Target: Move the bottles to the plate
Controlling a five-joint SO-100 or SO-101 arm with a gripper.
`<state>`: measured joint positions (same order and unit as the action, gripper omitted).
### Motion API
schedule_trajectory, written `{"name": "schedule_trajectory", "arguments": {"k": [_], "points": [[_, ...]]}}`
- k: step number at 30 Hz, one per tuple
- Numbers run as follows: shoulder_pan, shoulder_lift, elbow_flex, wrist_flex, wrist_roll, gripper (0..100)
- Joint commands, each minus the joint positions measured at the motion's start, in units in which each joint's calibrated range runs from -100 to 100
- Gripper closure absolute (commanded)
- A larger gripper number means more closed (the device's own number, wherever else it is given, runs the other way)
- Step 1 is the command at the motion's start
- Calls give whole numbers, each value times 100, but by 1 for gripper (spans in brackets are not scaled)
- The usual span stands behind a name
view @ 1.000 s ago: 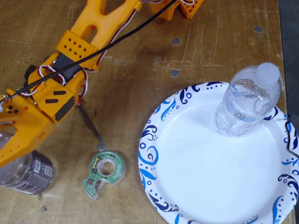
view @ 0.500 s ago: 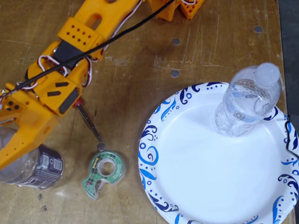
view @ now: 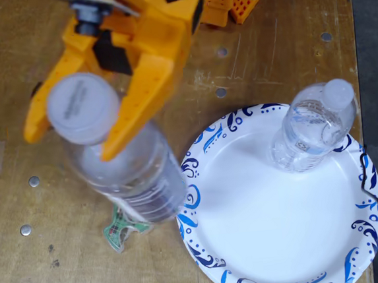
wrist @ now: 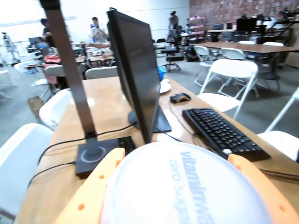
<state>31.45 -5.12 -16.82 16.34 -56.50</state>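
Office desks, a monitor point(wrist: 135, 70) and a keyboard point(wrist: 222, 133) fill the wrist view; the bottle cap point(wrist: 187, 191) sits between the orange jaws. In the fixed view, the gripper point(view: 70, 140) pinches the wider bottle point(view: 129, 173) near its neck, lifted beside the plate point(view: 251, 242), where the other bottle point(view: 310, 131) already stands. Next, probably carry right and release.

From my wrist view, a dark monitor point(wrist: 135, 70), black keyboard point(wrist: 222, 133) and mouse point(wrist: 180, 97) sit on a long wooden desk point(wrist: 105, 102); white folding chairs point(wrist: 231, 77) fill a grey-floored hall, brick wall point(wrist: 233, 8) at back right.
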Motion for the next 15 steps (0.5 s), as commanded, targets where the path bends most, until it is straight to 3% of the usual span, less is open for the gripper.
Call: {"name": "schedule_trajectory", "arguments": {"k": [1, 7, 15], "points": [[-671, -416, 69, 376, -41, 89], [-1253, -458, 1114, 272, -46, 89], [-1264, -787, 3547, -2200, 6, 89]]}}
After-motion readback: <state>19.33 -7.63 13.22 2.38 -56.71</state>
